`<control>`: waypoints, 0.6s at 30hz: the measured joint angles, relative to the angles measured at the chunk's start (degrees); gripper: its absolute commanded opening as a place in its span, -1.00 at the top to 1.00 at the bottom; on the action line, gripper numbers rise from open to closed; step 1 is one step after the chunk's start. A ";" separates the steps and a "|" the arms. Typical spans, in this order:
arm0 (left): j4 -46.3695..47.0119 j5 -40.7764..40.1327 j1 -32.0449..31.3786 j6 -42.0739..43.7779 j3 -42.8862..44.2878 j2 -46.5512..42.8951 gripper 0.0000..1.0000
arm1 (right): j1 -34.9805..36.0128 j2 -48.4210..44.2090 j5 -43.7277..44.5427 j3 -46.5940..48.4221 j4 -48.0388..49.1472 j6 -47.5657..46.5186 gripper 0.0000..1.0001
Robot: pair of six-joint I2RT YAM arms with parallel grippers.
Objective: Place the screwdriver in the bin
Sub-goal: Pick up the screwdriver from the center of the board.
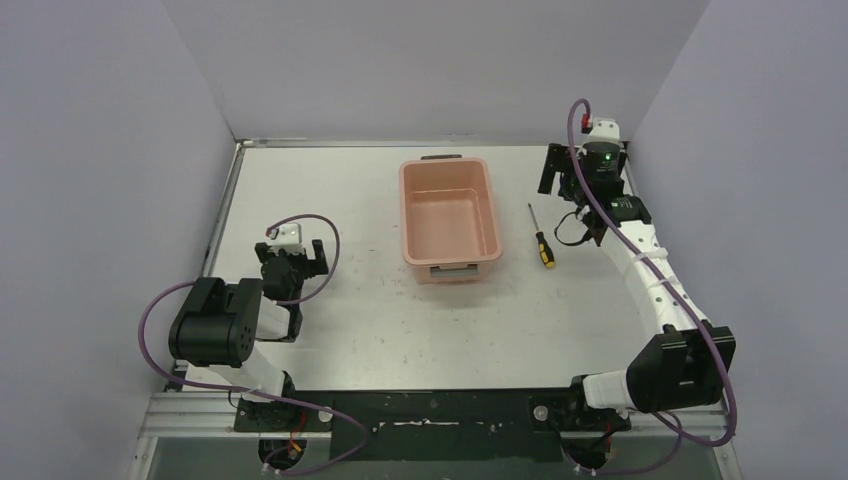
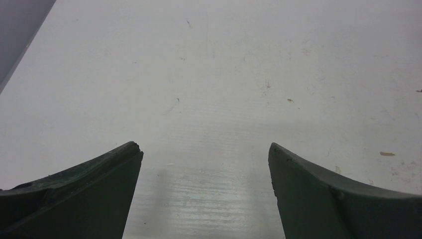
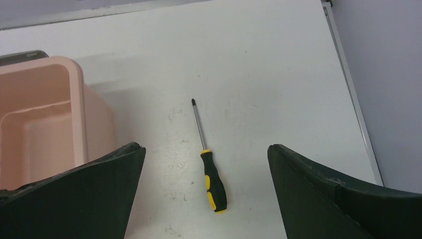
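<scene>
The screwdriver (image 1: 542, 240) lies flat on the white table, just right of the bin (image 1: 405, 215), with its yellow-and-black handle towards the near side. In the right wrist view the screwdriver (image 3: 213, 181) lies below and between my fingertips, tip pointing away, untouched. My right gripper (image 1: 586, 184) hovers at the far right, open and empty; the right wrist view also shows it (image 3: 205, 148). The salmon-pink bin (image 3: 77, 104) is empty. My left gripper (image 1: 292, 252) is open and empty over bare table at the left, as the left wrist view (image 2: 205, 149) shows.
The table's right edge rail (image 3: 353, 99) and the grey side wall run close to the right of the screwdriver. A back wall and side walls enclose the table (image 1: 350, 330).
</scene>
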 measured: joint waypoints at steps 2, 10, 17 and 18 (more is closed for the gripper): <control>0.00 0.00 0.00 0.00 0.00 0.00 -0.94 | 0.00 0.00 -0.87 0.81 -2.80 0.02 -1.00; -0.02 0.00 0.00 0.00 0.00 0.00 -0.94 | -0.04 0.70 -3.41 4.37 -7.56 0.00 -1.00; -0.02 0.00 0.00 0.00 0.00 0.00 -0.94 | -0.81 4.26 -5.95 4.00 -7.87 -0.31 -1.00; -0.02 0.00 0.00 0.00 0.00 0.00 -0.94 | -0.92 5.14 -6.29 3.76 -7.87 -0.44 -1.00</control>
